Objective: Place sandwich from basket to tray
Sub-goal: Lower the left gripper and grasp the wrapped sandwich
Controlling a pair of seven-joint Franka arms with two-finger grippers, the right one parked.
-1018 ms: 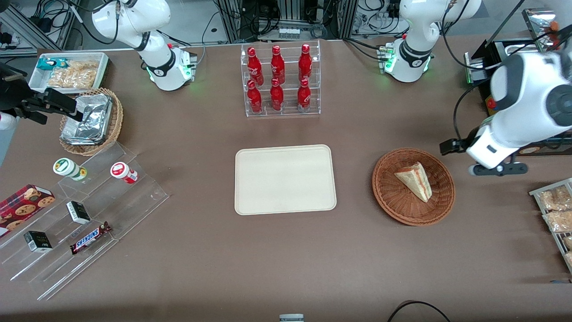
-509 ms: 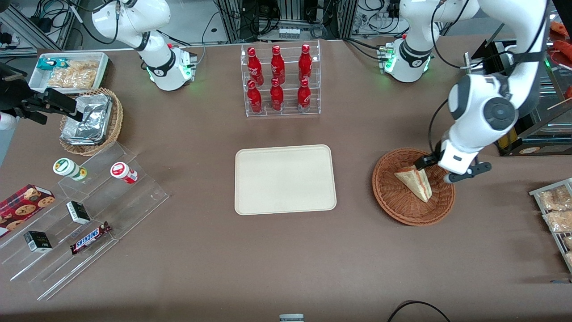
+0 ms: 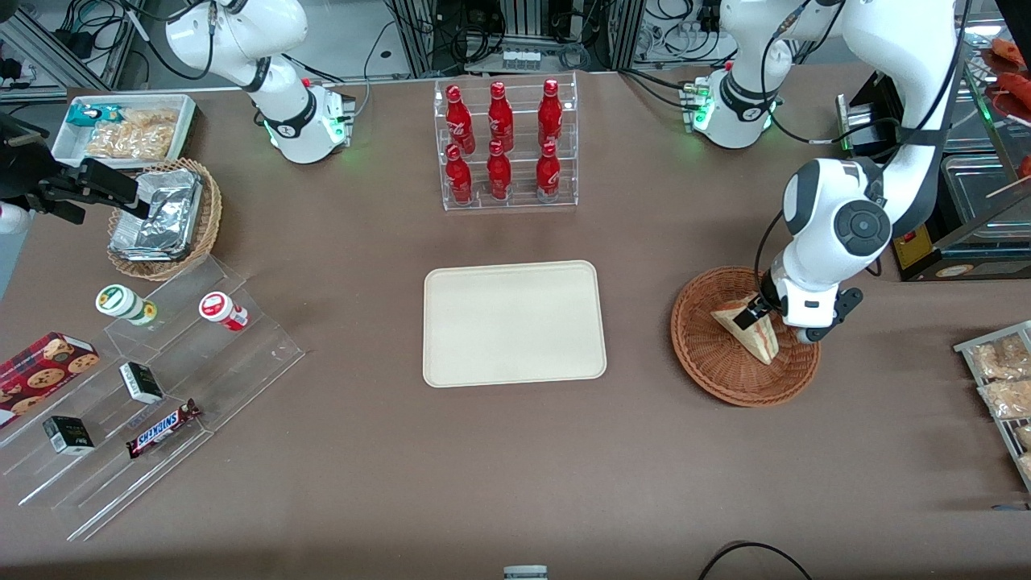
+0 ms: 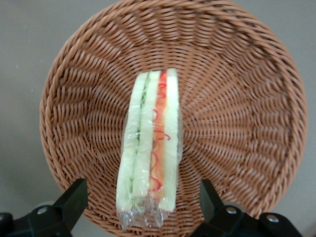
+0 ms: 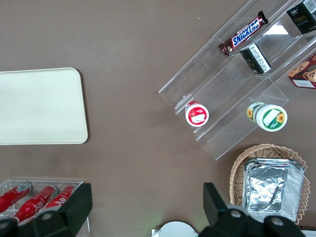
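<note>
The sandwich (image 3: 755, 341) (image 4: 150, 143), a clear-wrapped wedge with red and green filling, lies in the reddish-brown wicker basket (image 3: 709, 372) (image 4: 247, 123) toward the working arm's end of the table. My gripper (image 3: 765, 321) (image 4: 143, 202) hangs low over the basket, open. One finger hangs above each side of the sandwich's wrapped end, neither touching it. The cream tray (image 3: 514, 322) (image 5: 39, 106) lies bare at the table's middle, beside the basket.
A clear rack of red bottles (image 3: 506, 145) stands farther from the front camera than the tray. Snack packets on a rack (image 3: 999, 379) lie near the basket. A tan basket of foil packets (image 3: 165, 217) and stepped acrylic shelves (image 3: 161, 379) sit toward the parked arm's end.
The left arm has swung in from the table's end and come down over the basket. Its gripper now hangs above the sandwich. The sandwich has not moved.
</note>
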